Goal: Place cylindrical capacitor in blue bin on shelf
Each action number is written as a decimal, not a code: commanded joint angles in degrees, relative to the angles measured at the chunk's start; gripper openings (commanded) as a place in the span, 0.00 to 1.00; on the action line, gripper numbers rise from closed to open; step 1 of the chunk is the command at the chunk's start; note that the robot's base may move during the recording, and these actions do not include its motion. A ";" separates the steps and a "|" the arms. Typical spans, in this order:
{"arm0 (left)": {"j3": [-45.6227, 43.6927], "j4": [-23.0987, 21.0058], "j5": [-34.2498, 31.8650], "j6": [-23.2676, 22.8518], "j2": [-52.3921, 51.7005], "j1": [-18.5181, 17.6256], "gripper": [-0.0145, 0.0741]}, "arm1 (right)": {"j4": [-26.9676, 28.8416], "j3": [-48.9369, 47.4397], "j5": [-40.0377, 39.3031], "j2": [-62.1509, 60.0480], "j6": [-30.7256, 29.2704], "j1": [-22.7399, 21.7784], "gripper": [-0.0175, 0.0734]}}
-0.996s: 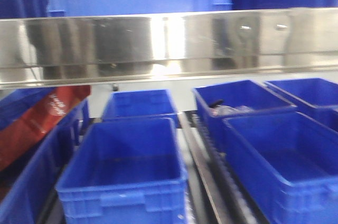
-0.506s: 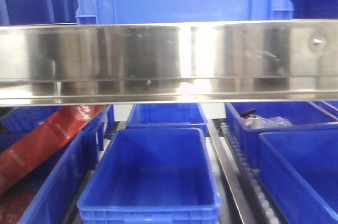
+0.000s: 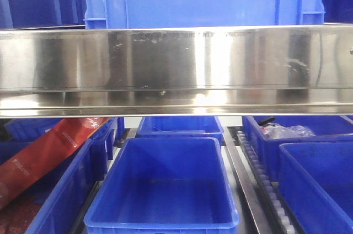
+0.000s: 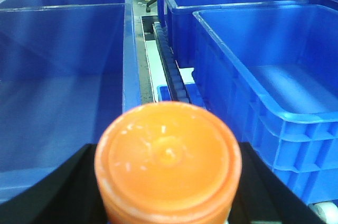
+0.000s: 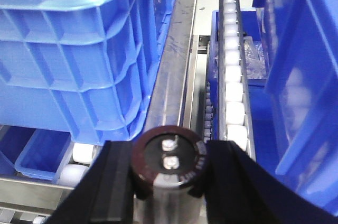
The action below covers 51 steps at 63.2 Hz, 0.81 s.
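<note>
The right gripper point(image 5: 173, 174) is clamping a dark brown cylinder point(image 5: 170, 156), its black jaws pressing on both sides and the silver end with two terminals facing up at us. Beyond it a shiny steel beam point(image 5: 171, 71) is stretching off to the far end, with a white roller track point(image 5: 232, 71) lying just right of it. The left blue bin point(image 5: 68, 60) and right blue bin point(image 5: 303, 76) are flanking them.

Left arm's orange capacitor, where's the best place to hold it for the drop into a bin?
Hold the curved side wall, one finger on each side, coming in from its end. The cylindrical capacitor turns its flat round end to the left wrist camera, which offers no pinch; the left gripper has its black fingers flanking the body just so.
</note>
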 commanded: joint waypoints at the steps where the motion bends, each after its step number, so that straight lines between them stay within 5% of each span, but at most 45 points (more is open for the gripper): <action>1: -0.36 -0.20 -1.27 0.00 -0.35 -0.35 0.04 | -0.24 -0.51 -0.86 -0.26 -0.40 0.10 0.01; 51: -0.36 -0.20 -2.13 0.00 -0.35 -0.35 0.04 | -0.24 -0.51 -0.96 -0.26 -0.40 0.10 0.01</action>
